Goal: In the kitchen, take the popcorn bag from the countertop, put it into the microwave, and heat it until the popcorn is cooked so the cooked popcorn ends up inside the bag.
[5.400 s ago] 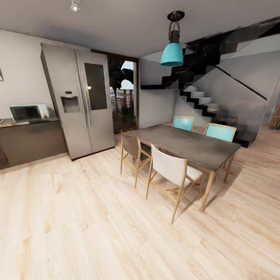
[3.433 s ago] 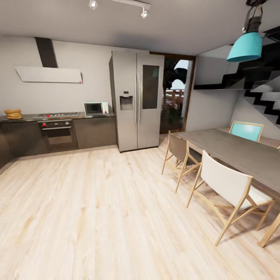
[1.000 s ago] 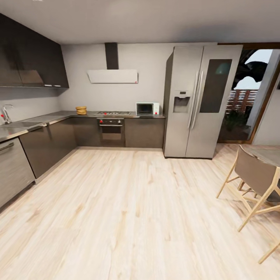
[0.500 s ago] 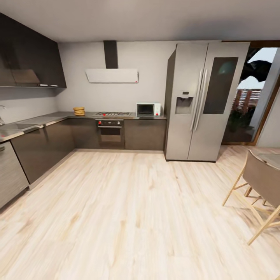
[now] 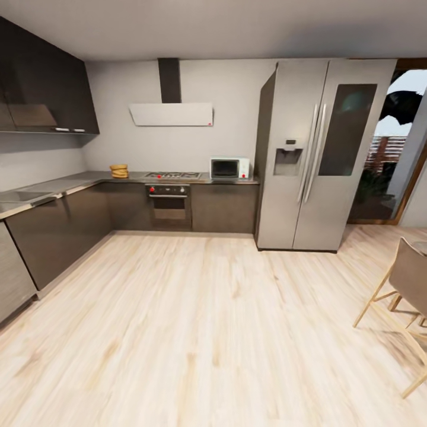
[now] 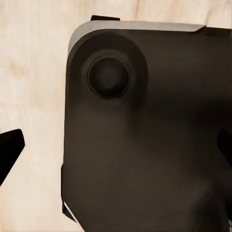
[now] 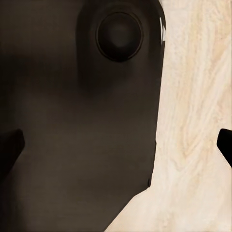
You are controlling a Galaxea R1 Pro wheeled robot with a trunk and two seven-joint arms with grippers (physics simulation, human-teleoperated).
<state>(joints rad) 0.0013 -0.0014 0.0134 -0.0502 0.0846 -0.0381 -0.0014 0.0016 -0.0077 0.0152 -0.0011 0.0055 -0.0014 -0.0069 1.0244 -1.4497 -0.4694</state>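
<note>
Looking across a pale wooden floor (image 5: 196, 332) toward the kitchen's far wall. Sitting on the counter (image 5: 178, 179), a small pale microwave (image 5: 229, 168) with its dark door closed and a white knob panel at its side, just beside the tall steel fridge (image 5: 314, 154). Lying between the microwave and a stack of tan-yellow rounds (image 5: 119, 171), a gas hob (image 5: 173, 175), with a steel oven (image 5: 169, 204) built in under it and a flat white hood (image 5: 172, 114) hanging above. Running along the left side, dark glossy cabinets (image 5: 47, 89) over another stretch of grey counter. Peeking in at the right edge, a wooden-legged chair (image 5: 403, 284). Cannot tell whether the tan stack by the hob is the popcorn bag; too small and blurred for that.

Pointing down at the floor in the left wrist view, the left end effector (image 6: 116, 150), with dark fingertips (image 6: 9, 150) showing at opposite edges, standing wide apart and holding nothing. Filling much of that view, a dark rounded robot base (image 6: 145, 145) with a round recess.

Showing the same in the right wrist view: the right end effector (image 7: 116, 145) spread wide, fingertips (image 7: 225, 145) at the edges, empty, over the dark base and light planks.
</note>
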